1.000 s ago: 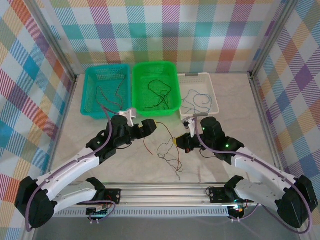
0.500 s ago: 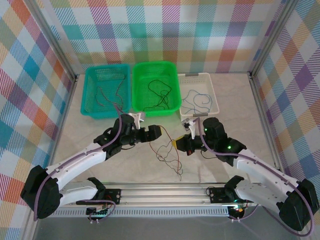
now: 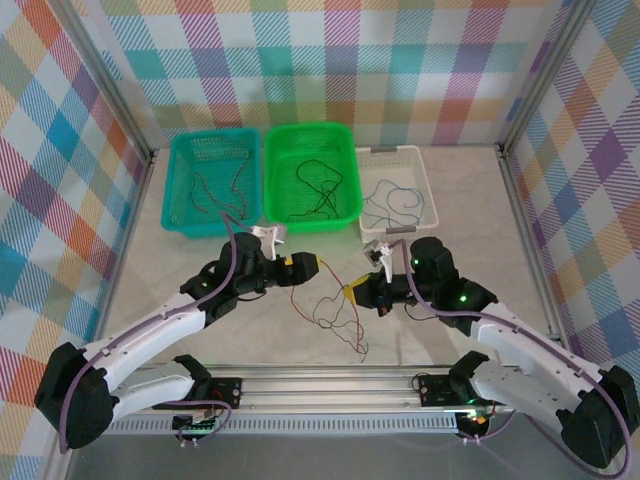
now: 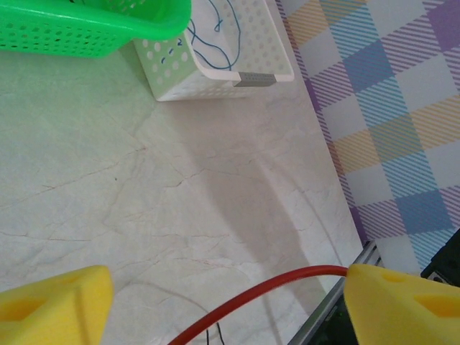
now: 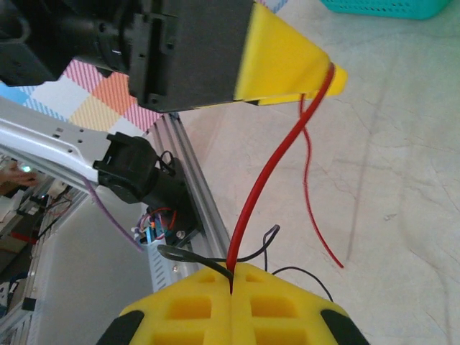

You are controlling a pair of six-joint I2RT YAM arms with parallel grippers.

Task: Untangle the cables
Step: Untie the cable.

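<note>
- Right gripper is clamped shut on the red cable, anchoring it above the table middle.
- Left gripper gapes around it, seemingly to pull it free.

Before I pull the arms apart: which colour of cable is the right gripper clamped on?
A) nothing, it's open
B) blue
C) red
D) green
C: in the right wrist view the right gripper is shut on the red cable, which comes out of the seam between its yellow pads and runs up to the open left gripper.
</note>
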